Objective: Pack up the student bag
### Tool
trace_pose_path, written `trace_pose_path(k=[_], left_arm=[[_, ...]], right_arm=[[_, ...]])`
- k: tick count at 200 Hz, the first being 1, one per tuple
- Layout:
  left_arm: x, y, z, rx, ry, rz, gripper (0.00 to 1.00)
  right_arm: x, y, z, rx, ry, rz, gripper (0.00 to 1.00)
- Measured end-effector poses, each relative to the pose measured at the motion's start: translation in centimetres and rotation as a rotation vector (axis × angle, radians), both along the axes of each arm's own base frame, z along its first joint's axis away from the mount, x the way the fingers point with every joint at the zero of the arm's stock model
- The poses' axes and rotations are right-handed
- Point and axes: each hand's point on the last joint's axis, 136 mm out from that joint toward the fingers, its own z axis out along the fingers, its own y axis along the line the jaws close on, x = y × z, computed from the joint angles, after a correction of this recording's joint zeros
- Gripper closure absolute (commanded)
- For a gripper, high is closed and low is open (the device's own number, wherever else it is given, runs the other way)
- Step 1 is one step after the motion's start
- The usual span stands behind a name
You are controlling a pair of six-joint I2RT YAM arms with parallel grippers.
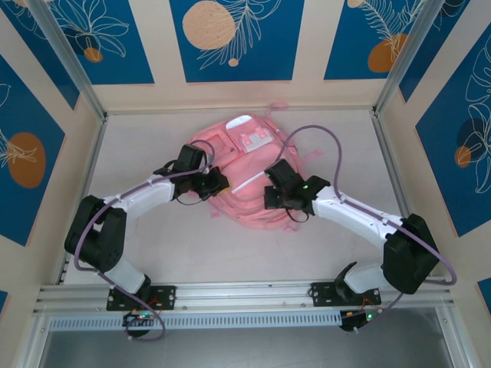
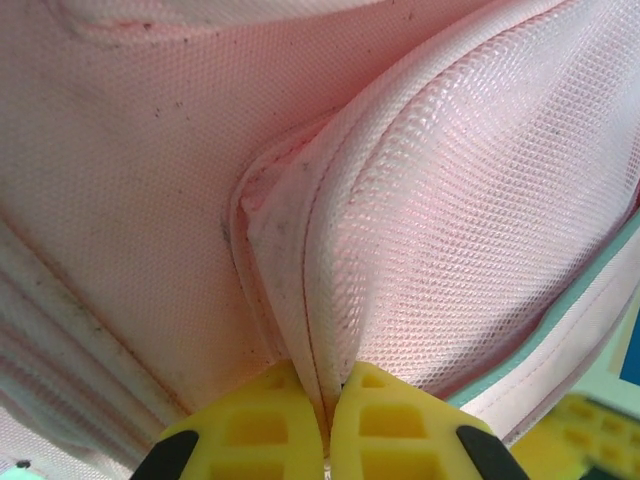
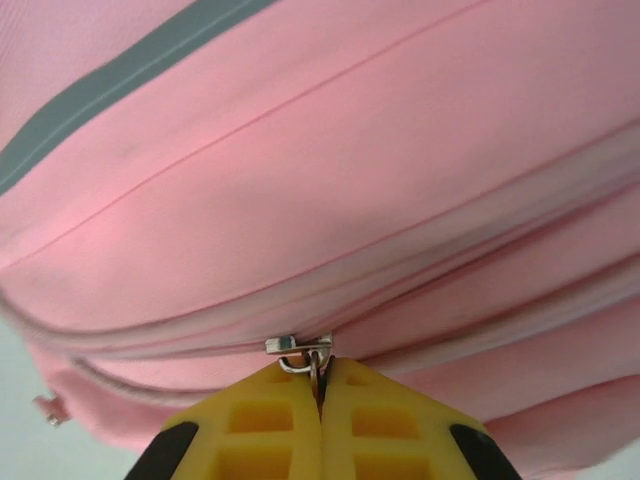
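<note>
The pink student bag [image 1: 242,165] lies flat in the middle of the table, its white patch toward the back. At the bag's left side my left gripper [image 1: 217,184] is shut on a fold of the bag's mesh fabric [image 2: 318,330], which runs down between the yellow fingertips [image 2: 260,425]. At the right side of the bag my right gripper [image 1: 268,193] is shut on the metal zipper pull [image 3: 318,372]. The silver slider [image 3: 298,345] sits on a closed pink zipper line just above the yellow fingertips [image 3: 385,425].
A metal-framed enclosure with cream and blue patterned walls [image 1: 230,38] surrounds the table. A purple cable [image 1: 326,138] loops from the right arm over the bag's right edge. An aluminium rail [image 1: 245,295] runs along the near edge.
</note>
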Motion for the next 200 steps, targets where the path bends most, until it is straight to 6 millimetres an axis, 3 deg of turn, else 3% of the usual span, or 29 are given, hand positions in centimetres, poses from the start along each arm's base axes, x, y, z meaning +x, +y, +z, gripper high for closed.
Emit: trace_pose_path(k=[14, 34, 67, 92, 131, 154, 173, 200], left_arm=[[0.1, 0.5, 0.0, 0.012, -0.003, -0.003, 0.99], [0.2, 1.5, 0.3, 0.032, -0.013, 0.002, 0.77], [1.3, 6.7, 0.8, 0.131, -0.026, 0.123, 0.53], [0.9, 9.9, 2.0, 0.186, -0.041, 0.198, 0.41], [-1.2, 11.6, 4.2, 0.209, -0.068, 0.239, 0.36], [-2.1, 11.8, 4.0, 0.194, -0.046, 0.261, 0.36], [-2.8, 11.7, 2.7, 0.173, 0.001, 0.273, 0.38], [-2.9, 10.5, 1.5, 0.103, 0.056, 0.269, 0.41]], right_arm=[[0.7, -1.0, 0.2, 0.022, 0.005, -0.020, 1.00], [0.5, -0.6, 0.3, 0.037, 0.018, 0.012, 1.00], [-0.1, 1.9, -0.1, 0.027, 0.053, 0.085, 1.00], [-0.7, 5.4, -0.8, 0.017, 0.088, 0.168, 1.00], [-1.2, 12.8, -1.0, 0.072, 0.113, 0.306, 1.00], [-0.8, 16.4, -0.5, 0.120, 0.098, 0.350, 1.00], [-0.6, 17.9, 0.0, 0.158, 0.096, 0.355, 1.00], [-0.7, 18.4, 0.1, 0.184, 0.111, 0.350, 1.00]])
